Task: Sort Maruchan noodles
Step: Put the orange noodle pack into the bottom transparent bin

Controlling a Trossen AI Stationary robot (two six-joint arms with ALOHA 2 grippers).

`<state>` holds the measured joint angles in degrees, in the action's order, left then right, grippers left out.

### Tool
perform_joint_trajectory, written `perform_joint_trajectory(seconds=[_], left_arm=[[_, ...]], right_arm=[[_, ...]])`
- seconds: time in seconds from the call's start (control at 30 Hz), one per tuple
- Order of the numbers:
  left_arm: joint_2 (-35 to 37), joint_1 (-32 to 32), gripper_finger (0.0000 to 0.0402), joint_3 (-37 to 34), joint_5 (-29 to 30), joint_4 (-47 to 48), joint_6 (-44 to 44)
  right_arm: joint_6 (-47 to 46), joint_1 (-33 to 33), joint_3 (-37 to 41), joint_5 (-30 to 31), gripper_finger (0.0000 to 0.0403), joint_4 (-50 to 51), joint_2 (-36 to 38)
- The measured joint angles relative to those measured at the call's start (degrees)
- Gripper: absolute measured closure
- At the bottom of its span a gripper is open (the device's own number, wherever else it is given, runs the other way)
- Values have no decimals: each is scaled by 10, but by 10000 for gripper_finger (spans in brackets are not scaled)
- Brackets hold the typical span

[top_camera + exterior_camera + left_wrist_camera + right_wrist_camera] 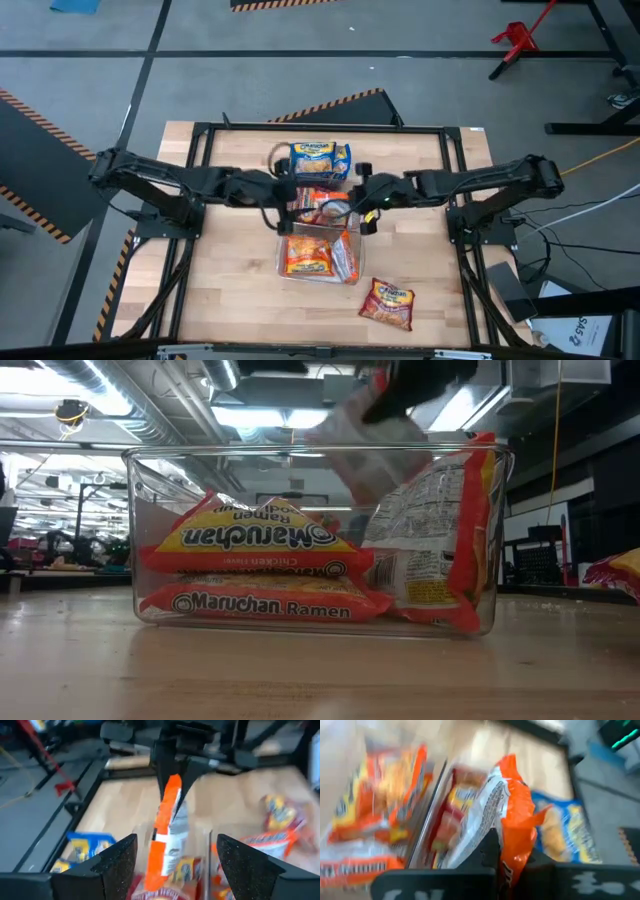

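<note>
Your right claw (507, 870) is clamping an orange crinkly plastic ramen packet (512, 825) on edge, long axis upright, above the middle clear plastic bin (318, 208). The near clear plastic bin (130, 540) of orange packets is lying toward 6 o'clock from it, the blue-and-yellow packets (320, 160) toward 12. Your left claw (170, 865) is hovering alongside, fingers apart. A loose red packet (387, 303) is lying on the wooden surface (230, 290) at 5 o'clock.
</note>
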<state>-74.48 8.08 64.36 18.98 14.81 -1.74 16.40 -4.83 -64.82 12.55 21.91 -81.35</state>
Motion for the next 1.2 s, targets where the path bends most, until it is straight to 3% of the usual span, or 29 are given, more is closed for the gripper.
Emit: perform_joint_trajectory(seconds=[0.2,0.5,0.97,1.2], left_arm=[[39,-14,134,0,-66,-7,12],[-2,-31,134,0,-78,-65,13],[-64,-69,134,0,-167,-268,1],[-112,-79,134,0,-196,-324,14]], right_arm=[[-1,1,0,-1,402,-35,81],[-15,0,0,-61,403,-106,177],[-29,0,0,-92,403,-129,184],[-27,0,0,-107,403,-150,184]])
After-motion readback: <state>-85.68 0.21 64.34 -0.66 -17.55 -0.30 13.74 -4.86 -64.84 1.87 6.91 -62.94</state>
